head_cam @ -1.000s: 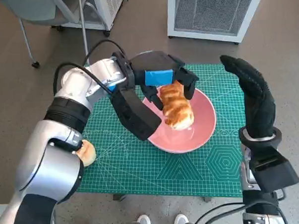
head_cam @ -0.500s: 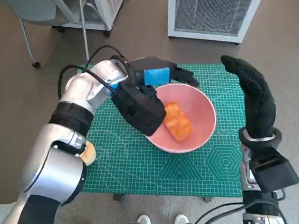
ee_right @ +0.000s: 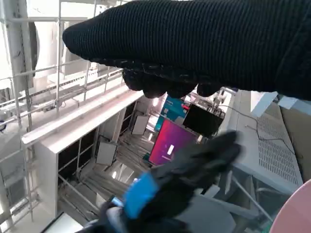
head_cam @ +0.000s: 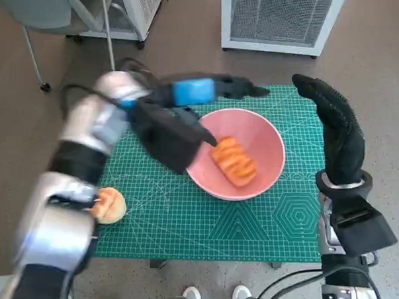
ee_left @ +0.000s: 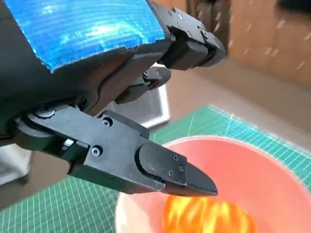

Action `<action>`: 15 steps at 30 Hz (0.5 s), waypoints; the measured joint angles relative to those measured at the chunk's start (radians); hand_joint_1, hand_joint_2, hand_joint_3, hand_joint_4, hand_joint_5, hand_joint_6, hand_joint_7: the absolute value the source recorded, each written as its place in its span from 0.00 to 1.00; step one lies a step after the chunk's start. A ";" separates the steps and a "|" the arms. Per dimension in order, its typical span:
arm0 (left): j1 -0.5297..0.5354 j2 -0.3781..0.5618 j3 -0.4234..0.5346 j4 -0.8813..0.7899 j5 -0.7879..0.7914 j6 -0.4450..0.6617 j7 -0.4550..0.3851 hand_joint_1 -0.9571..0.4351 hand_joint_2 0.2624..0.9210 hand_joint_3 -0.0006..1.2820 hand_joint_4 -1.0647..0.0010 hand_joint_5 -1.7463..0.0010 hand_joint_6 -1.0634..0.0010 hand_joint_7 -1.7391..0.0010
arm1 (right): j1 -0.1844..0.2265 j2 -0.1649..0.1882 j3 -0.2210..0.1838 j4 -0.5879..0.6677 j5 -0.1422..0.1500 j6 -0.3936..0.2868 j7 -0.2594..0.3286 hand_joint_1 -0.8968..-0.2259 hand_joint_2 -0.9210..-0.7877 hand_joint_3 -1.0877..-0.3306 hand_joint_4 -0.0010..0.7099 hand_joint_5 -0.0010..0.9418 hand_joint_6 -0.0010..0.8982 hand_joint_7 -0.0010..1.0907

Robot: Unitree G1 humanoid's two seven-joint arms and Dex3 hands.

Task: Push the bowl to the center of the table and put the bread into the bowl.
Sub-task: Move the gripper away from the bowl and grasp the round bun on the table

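Pink bowl (head_cam: 243, 154) seated on green cutting mat (head_cam: 209, 215), roughly mid-mat. Golden bread (head_cam: 234, 161) lying inside bowl, on its floor, slightly toward the near wall; seen also in left wrist view as an orange blur (ee_left: 206, 217) within the pink rim (ee_left: 272, 160).

Left hand (head_cam: 207, 93) suspended above the bowl's far rim, blue tape uppermost, fingers (ee_left: 165, 167) apart and extended, holding nothing, clear of the bread. Forearm blurred in head view. Same hand visible in right wrist view (ee_right: 170, 187), fingers spread, nothing held.

Right hand (head_cam: 334, 130) raised at the mat's right edge, gloved, fingers extended upward and close together, holding nothing, apart from the bowl. In right wrist view the glove's dark band (ee_right: 194, 43) apparent.

Second bread roll (head_cam: 109, 205) resting on the mat near its left edge, well apart from the bowl.

White slatted cabinet (head_cam: 283, 17) on brown floor (head_cam: 43, 57) beyond the table. Pair of white shoe tips (head_cam: 216, 296) at the table's near edge.
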 measured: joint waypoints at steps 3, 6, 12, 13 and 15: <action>0.047 0.086 0.053 -0.105 -0.066 -0.010 -0.051 0.44 0.77 0.00 0.93 0.99 0.80 0.97 | 0.001 0.000 0.001 -0.002 0.000 0.000 0.000 0.36 0.00 0.32 0.37 0.00 0.00 0.59; 0.094 0.171 0.103 -0.170 -0.117 -0.034 -0.079 0.42 0.76 0.00 0.92 0.98 0.80 0.97 | 0.002 -0.001 0.001 -0.003 0.002 0.001 0.000 0.36 0.00 0.32 0.37 0.00 0.00 0.59; 0.186 0.303 0.168 -0.179 -0.165 -0.117 -0.091 0.40 0.75 0.00 0.89 0.99 0.79 0.97 | 0.003 0.000 0.007 -0.007 0.005 0.003 0.001 0.34 0.00 0.32 0.36 0.00 0.00 0.59; 0.201 0.319 0.172 -0.179 -0.166 -0.125 -0.093 0.39 0.76 0.00 0.89 0.99 0.78 0.97 | 0.003 0.000 0.008 -0.007 0.005 0.003 0.001 0.33 0.00 0.32 0.36 0.00 0.00 0.59; 0.235 0.352 0.181 -0.177 -0.167 -0.138 -0.102 0.39 0.76 0.00 0.88 0.99 0.78 0.97 | 0.003 0.000 0.011 -0.007 0.006 0.004 0.003 0.33 0.00 0.32 0.36 0.00 0.00 0.59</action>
